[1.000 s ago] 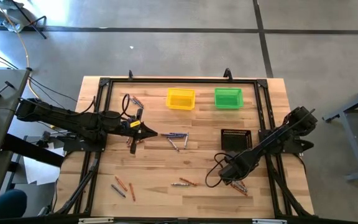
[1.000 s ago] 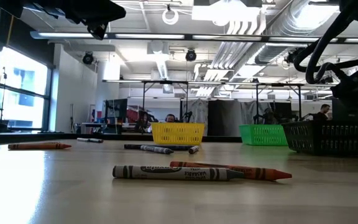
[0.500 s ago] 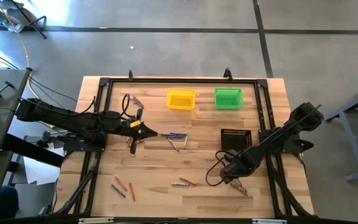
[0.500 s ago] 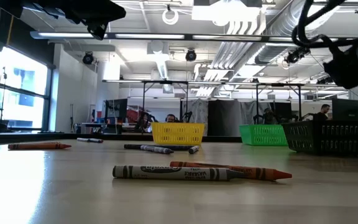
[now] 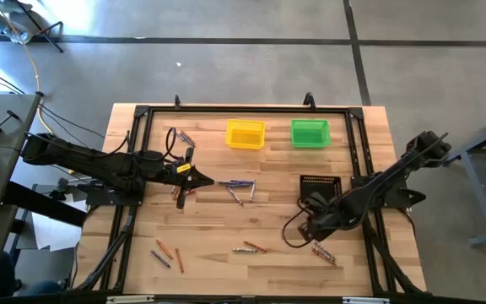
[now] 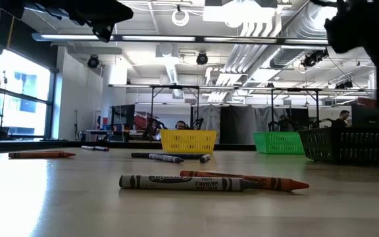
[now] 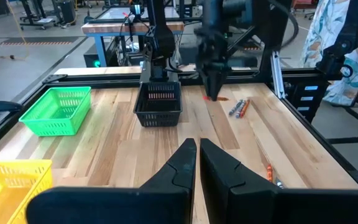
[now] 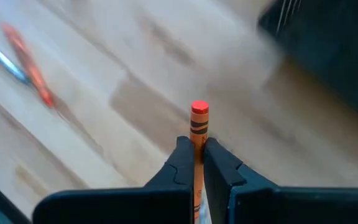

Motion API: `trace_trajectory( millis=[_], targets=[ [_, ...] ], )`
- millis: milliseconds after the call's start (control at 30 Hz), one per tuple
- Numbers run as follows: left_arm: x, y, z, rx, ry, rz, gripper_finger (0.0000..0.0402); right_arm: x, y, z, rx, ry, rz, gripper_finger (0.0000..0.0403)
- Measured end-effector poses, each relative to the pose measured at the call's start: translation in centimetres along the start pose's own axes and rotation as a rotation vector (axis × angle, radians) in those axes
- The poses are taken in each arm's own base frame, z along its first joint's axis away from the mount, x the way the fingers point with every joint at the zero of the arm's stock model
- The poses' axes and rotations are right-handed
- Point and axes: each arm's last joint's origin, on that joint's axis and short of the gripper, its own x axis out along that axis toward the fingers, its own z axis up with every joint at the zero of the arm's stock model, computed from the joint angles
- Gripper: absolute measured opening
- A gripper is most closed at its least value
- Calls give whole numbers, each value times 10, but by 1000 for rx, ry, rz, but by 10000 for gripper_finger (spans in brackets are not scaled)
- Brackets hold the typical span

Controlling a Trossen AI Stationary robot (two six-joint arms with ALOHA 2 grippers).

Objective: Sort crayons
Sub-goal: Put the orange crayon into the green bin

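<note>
Crayons lie scattered on the wooden table: a group at the middle (image 5: 240,187), some at the far left (image 5: 180,135), some near left (image 5: 165,253), two near the middle (image 5: 250,247) and a few near right (image 5: 324,252). My right gripper (image 5: 307,226) hangs above the table beside that last group, shut on an orange crayon (image 8: 198,123). My left gripper (image 5: 202,180) hovers shut over the table's left middle, holding nothing; its shut fingers (image 7: 197,152) show in the left wrist view. My right gripper pinches the orange crayon between its two fingertips, on the wrapper (image 8: 196,144) below the flat end (image 8: 199,108). The crayon runs along the fingers and sticks out past their tips; its other end is hidden between them. The fingers slant steeply down, and the crayon is clear of the table.
A yellow bin (image 5: 245,133) and a green bin (image 5: 310,133) stand at the far edge. A black ribbed tray (image 5: 321,187) sits just beyond my right gripper. In the low view a grey crayon (image 6: 183,182) and an orange one (image 6: 249,180) lie close to the camera.
My right gripper has risen from the table by the near-right crayons and tipped, moving a little toward the black tray; in the low view it has climbed to the picture's top. My left arm has kept still.
</note>
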Motion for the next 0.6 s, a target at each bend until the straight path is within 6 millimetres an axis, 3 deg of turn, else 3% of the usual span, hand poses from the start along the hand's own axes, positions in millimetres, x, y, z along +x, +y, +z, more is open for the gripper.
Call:
trace_trajectory(
  millis=[233, 433, 600],
  targets=[
    [0, 1, 0, 1, 0, 48, 10, -20, -12, 14, -20, -281, -22, 0],
    [0, 2, 0, 1, 0, 76, 10, -25, -29, 35, 4, -534, -186, 0],
    [0, 2, 0, 1, 0, 76, 10, -23, -43, 61, 36, -599, -331, 0]
  ],
)
